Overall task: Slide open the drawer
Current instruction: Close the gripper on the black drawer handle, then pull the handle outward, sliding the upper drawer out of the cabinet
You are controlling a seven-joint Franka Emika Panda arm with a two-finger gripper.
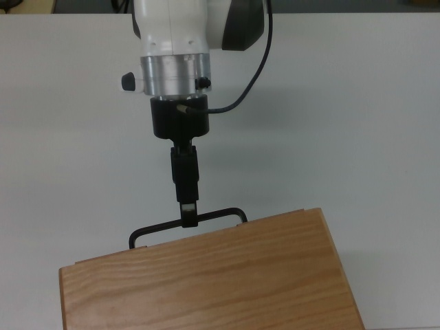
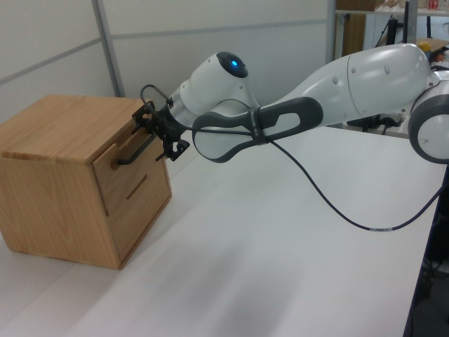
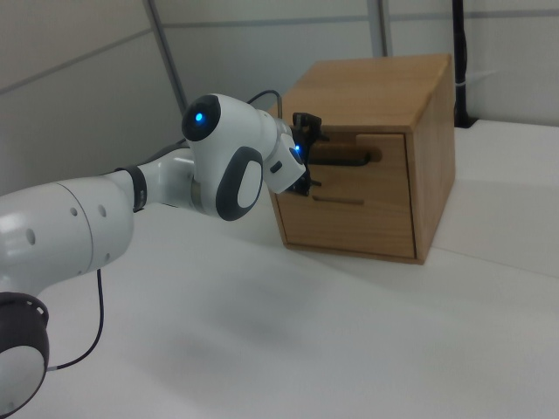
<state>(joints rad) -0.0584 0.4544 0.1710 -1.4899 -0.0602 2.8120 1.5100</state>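
Drawer (image 2: 125,163) is sitting shut in the wooden cabinet (image 2: 52,182). Gripper (image 1: 188,218) is reaching its black handle (image 1: 155,227); I cannot tell whether it is gripping.

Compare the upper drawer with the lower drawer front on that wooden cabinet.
The upper drawer carries a black bar handle that stands off its front; the lower drawer front shows only a thin dark slot. The gripper is at the upper drawer's handle, while nothing is near the lower one. Both are light oak-coloured.

A lab – white worktable (image 2: 295,239), grey partition panels (image 2: 56,49), cluttered equipment bench (image 2: 393,112) beyond.
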